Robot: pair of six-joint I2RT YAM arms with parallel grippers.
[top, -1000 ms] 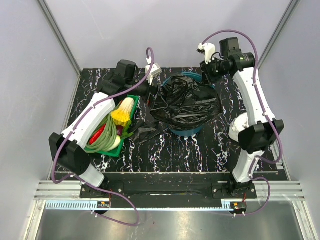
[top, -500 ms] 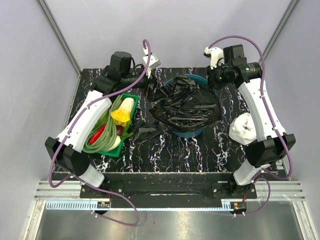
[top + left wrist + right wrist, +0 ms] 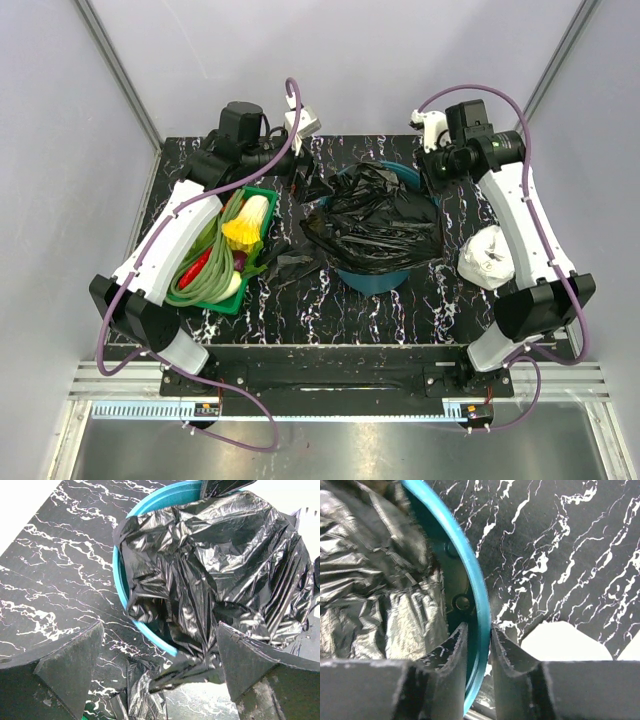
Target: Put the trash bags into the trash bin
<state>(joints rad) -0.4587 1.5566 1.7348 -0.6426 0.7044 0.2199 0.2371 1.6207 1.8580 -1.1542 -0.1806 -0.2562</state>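
Observation:
The teal trash bin (image 3: 372, 279) stands mid-table with a big crinkly black trash bag (image 3: 375, 215) heaped over its mouth and spilling down the sides. A smaller bundle of black trash bag (image 3: 290, 266) lies on the table at the bin's left. My right gripper (image 3: 432, 172) is shut on the bin's rim (image 3: 470, 580) at its far right, one finger inside and one outside (image 3: 479, 627). My left gripper (image 3: 160, 627) hangs wide open above the bin's left side, with the bag (image 3: 210, 570) and rim (image 3: 150, 632) below it, holding nothing.
A shallow green tray (image 3: 264, 192) of vegetables sits left of the bin, under my left arm. A crumpled white wad (image 3: 487, 258) lies at the right, beside my right arm. Grey walls close in the table's back and sides.
My left gripper has risen a little. The right arm swung outward and its gripper settled on the bin's far right rim. The bag's top bunched up slightly.

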